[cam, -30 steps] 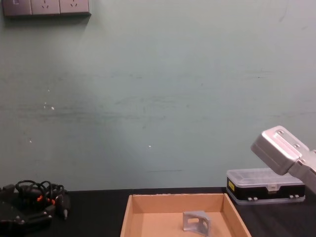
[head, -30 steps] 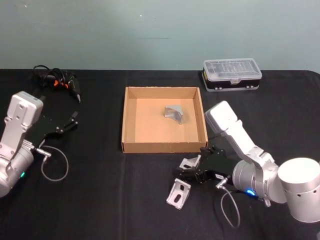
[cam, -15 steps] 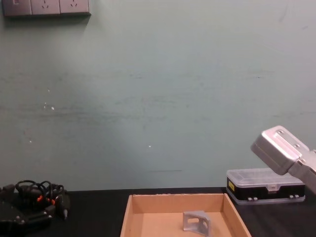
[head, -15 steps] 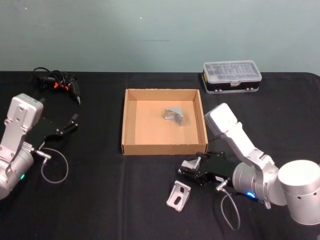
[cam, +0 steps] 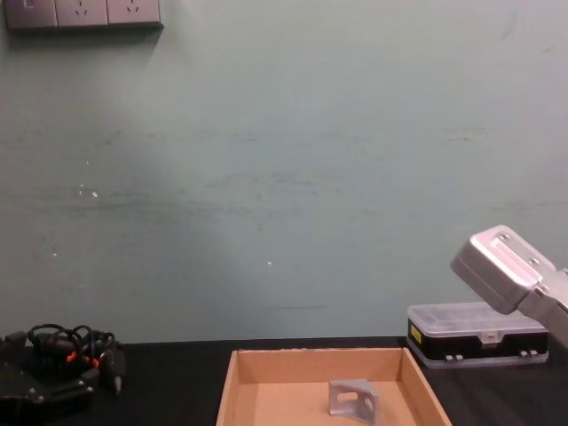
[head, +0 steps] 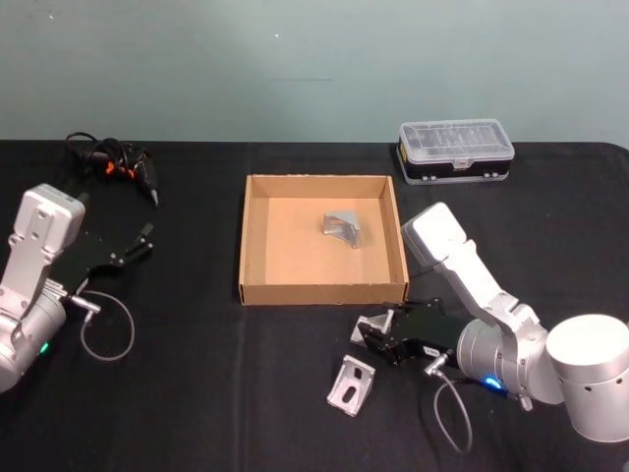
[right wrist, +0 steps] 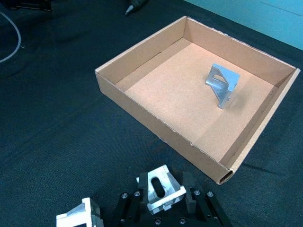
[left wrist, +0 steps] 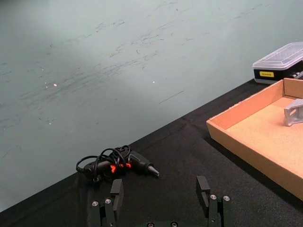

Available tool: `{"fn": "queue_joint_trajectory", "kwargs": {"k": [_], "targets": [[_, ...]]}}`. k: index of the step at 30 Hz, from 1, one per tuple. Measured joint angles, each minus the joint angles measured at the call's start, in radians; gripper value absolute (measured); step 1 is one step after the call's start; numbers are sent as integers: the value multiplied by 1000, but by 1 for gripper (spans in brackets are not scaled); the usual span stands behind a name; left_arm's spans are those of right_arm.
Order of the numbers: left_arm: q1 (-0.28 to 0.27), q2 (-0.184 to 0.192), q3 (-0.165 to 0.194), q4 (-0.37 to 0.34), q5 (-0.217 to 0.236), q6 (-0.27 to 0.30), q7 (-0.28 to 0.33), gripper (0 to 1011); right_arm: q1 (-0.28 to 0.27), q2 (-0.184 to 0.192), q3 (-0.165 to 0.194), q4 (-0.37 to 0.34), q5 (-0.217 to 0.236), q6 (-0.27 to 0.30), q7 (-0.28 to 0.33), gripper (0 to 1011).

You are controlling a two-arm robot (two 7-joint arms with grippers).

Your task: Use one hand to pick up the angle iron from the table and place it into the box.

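My right gripper (head: pixel 377 334) is low over the black table (head: pixel 197 393), just in front of the box's near right corner, shut on a silver angle iron (head: pixel 372 327). In the right wrist view that angle iron (right wrist: pixel 161 190) sits between the black fingers (right wrist: pixel 190 197). A second angle iron (head: pixel 351 383) lies on the table just nearer me. The tan cardboard box (head: pixel 319 292) holds another angle iron (head: pixel 342 226), also seen in the chest view (cam: pixel 353 397). My left gripper (head: pixel 145 234) is parked open at the far left, its fingers (left wrist: pixel 203 187) spread.
A clear-lidded black plastic case (head: pixel 456 147) stands behind the box at the right. A black tool with a coiled cable (head: pixel 118 165) lies at the back left. A grey cable loop (head: pixel 106 329) lies beside my left arm.
The right gripper's fingers have drawn in around the angle iron. The left arm has barely moved.
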State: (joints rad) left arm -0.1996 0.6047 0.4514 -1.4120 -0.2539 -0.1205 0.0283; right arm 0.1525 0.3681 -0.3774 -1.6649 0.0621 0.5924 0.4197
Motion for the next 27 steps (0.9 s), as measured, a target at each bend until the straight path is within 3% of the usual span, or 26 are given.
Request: {"fn": "queue_joint_trajectory", "kwargs": {"k": [14,22,27], "targets": [[0,0,0,0,0,0,0,1011,3,5,0,-55,17,3,5,442],[0,0,0,0,0,0,0,1011,75,-15,-22,-60,22,17,11,442],[0,0,0,0,0,0,0,1011,171,-58,-58,28,7,24,12,442]]}}
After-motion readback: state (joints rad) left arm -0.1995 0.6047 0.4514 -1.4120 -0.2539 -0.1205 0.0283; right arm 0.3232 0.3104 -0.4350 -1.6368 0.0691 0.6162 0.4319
